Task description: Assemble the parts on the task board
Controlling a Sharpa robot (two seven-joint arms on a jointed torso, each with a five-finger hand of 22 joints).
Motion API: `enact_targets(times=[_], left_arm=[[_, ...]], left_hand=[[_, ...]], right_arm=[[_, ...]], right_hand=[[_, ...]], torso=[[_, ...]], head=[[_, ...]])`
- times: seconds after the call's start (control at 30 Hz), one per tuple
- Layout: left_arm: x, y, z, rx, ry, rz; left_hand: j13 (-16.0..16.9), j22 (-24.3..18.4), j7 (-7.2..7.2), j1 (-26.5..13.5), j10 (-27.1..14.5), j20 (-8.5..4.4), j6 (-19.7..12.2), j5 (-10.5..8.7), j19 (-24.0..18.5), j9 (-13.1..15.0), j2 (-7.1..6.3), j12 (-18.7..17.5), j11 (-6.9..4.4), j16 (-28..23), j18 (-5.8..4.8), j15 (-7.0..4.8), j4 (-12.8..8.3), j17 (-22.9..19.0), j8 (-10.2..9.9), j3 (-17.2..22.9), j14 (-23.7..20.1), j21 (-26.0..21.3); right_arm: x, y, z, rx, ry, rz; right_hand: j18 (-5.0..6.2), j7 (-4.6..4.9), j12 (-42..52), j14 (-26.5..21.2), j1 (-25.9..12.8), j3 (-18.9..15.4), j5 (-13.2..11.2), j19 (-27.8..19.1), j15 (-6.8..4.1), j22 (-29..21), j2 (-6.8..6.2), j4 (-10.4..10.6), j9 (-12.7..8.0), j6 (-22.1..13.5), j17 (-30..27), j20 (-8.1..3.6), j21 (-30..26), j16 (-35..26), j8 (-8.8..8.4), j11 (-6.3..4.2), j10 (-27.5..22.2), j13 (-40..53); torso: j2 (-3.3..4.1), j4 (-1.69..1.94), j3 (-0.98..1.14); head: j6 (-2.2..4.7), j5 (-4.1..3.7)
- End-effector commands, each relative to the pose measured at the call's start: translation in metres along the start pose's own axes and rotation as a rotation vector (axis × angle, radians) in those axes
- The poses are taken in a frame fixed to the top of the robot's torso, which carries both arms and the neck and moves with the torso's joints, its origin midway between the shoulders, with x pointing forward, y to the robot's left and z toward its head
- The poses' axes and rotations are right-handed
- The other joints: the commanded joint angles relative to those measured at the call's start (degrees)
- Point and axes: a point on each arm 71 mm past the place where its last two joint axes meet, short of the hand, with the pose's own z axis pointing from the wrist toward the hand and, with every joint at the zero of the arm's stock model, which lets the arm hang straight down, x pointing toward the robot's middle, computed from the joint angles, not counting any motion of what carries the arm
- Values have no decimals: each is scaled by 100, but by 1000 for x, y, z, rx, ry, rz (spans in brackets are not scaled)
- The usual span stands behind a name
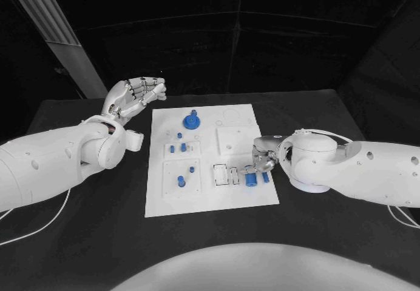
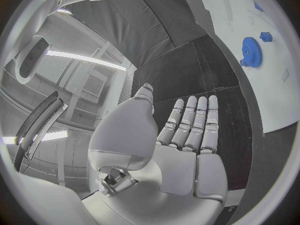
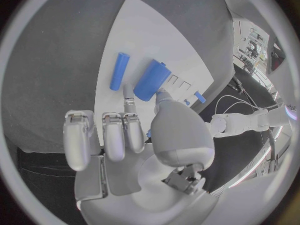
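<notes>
1. The right hand [image 3: 134,135] hovered low over the near right part of the task board [image 1: 210,203]; its fingers [image 3: 115,132] lay side by side, curled downward, and gripped nothing. Whether the thumb tip touched the part in front of it cannot be told.
2. Directly ahead of those fingers lay a thick blue cylinder [image 3: 152,79], and beside it a thin blue pin [image 3: 119,71], both flat on the board.
3. The left hand [image 1: 134,97] was raised beyond the board's far left corner, well apart from every part; its fingers [image 2: 194,125] were straight and pressed together, the thumb stood apart, and the palm was empty.
4. A blue gear [image 1: 192,122] sat on the far end of the board.
5. Small blue pegs [image 1: 178,146] occupied the middle left section, and 2 further blue pegs [image 1: 180,180] sat in the near left section.
</notes>
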Motion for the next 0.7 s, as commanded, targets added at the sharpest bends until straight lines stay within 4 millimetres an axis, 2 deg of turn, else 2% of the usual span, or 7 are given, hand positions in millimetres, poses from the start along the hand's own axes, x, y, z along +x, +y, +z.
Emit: enact_targets(times=[0.03,0.27,0.7], left_arm=[[1,-10,0,132,6,-9],[0,-10,0,131,5,-8],[0,-10,-1,129,6,-9]], left_hand=[[-8,-6,516,-7,-30,0,-19,15,29,-8,59,30,7,38,-52,-4,3,-6,39,-40,-27,-35],[-8,-6,516,-7,-30,0,-19,15,29,-8,59,30,7,38,-52,-4,3,-6,39,-40,-27,-35],[-9,-11,518,0,-43,0,-31,15,26,-9,69,46,9,53,-54,-1,2,-26,52,-46,-36,-40]], right_arm=[[10,1,1,12,66,-32],[9,3,2,2,52,-19],[5,2,0,-6,-13,36]], right_hand=[[-85,35,15,604,84,-15,73,595,60,1509,30,-41,-39,3,1508,57,18,14,-78,48,608,1507],[-85,46,15,604,164,-38,204,595,77,1509,70,-34,-55,37,1508,77,18,14,-187,60,608,1507],[-85,70,15,604,95,-109,235,595,90,1509,122,-14,-77,25,1508,91,18,14,-301,79,608,1507]], torso=[[5,0,-1],[6,1,1],[4,-3,1]], head=[[0,0],[0,0],[0,14]])
